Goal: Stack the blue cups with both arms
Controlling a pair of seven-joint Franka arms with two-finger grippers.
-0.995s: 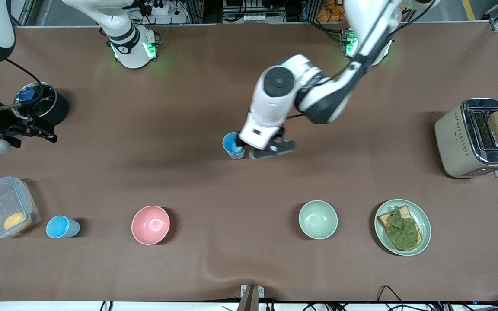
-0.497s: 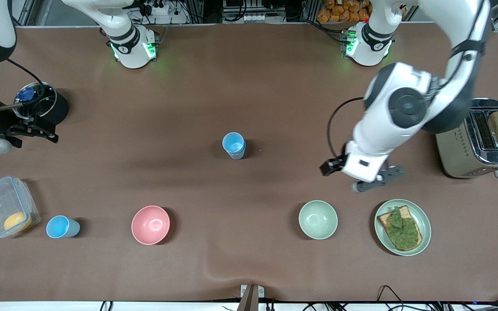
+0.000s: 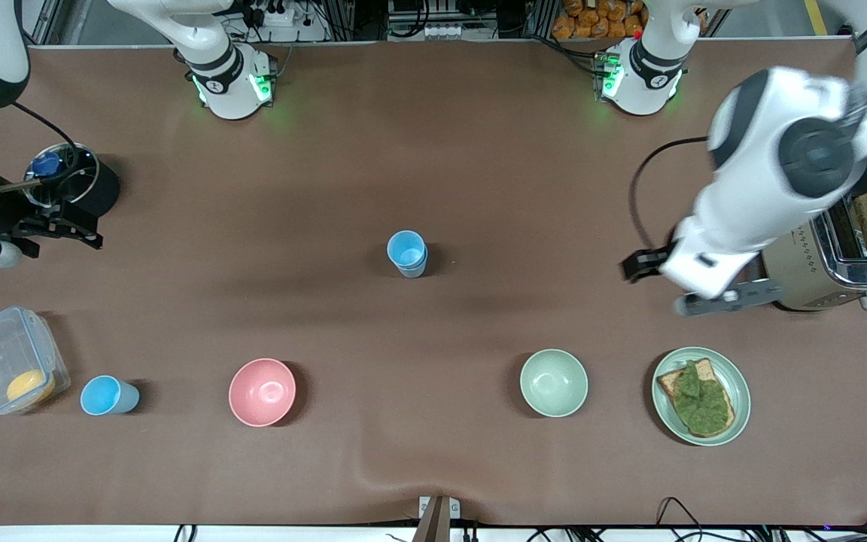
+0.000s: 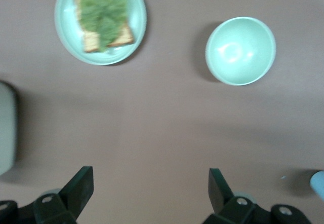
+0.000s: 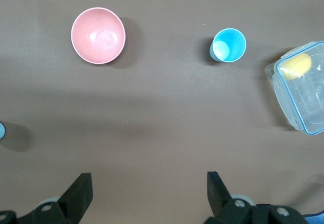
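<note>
Brown surface at mid-table now carries the stacked blue cups alone, the left claw, wide and empty, having swung off toward the toaster, while the right claw waits wide near the black pot at the table's left edge.

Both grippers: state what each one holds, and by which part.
Nothing. The left gripper and the right gripper are both open and empty.
</note>
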